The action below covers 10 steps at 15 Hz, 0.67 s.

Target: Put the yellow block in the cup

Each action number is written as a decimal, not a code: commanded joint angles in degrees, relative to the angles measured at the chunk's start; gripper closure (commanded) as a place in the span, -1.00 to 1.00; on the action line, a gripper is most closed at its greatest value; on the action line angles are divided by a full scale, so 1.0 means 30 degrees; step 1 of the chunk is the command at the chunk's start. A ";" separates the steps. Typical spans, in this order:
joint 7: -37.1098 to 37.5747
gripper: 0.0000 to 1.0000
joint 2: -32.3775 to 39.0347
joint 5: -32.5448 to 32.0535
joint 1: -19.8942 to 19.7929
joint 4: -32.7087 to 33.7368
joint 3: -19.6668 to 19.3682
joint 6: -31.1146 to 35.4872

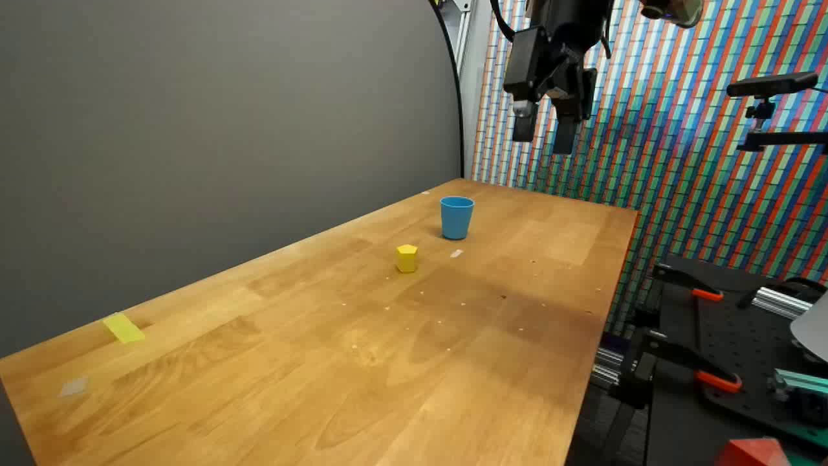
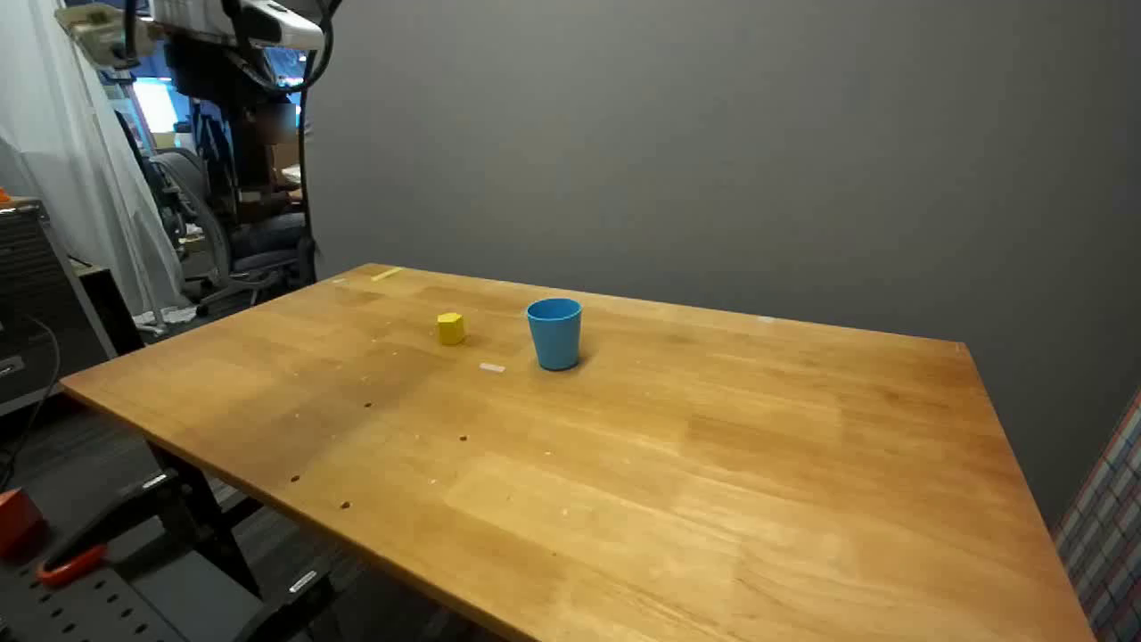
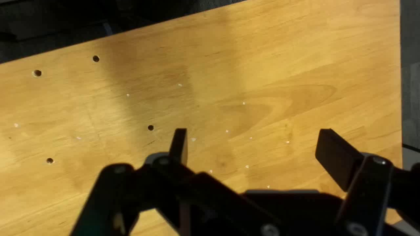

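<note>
The yellow block (image 1: 407,259) is a small upright prism standing on the wooden table; it also shows in an exterior view (image 2: 451,329). The blue cup (image 1: 457,219) stands upright a short way from the block, open end up; it also shows in an exterior view (image 2: 556,335). The two are apart. My gripper (image 1: 544,134) is high above the table, away from both. In the wrist view the gripper (image 3: 252,141) has its fingers wide apart with only bare wood below between them. Block and cup are out of the wrist view.
The wooden table (image 1: 310,362) has a grey wall panel (image 1: 226,129) along one side. Flat yellow tape (image 1: 124,327) lies near its edge. Black clamps with orange handles (image 1: 718,382) sit on a dark stand beside the table. A camera on a mount (image 1: 770,84) stands nearby.
</note>
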 commanded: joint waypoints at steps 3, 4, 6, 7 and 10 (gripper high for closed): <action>-0.0018 -1.00 -0.0009 0.0016 -0.0080 0.0067 0.0068 -0.0041; -0.0018 -1.00 -0.0009 0.0016 -0.0080 0.0067 0.0068 -0.0041; 0.0168 -1.00 0.1423 -0.0254 -0.0325 0.1126 0.0007 -0.0064; 0.0670 -1.00 0.2582 -0.0642 -0.0581 0.1911 0.0111 0.0222; 0.2231 -1.00 0.5000 -0.1111 -0.0668 0.3558 0.0464 0.1650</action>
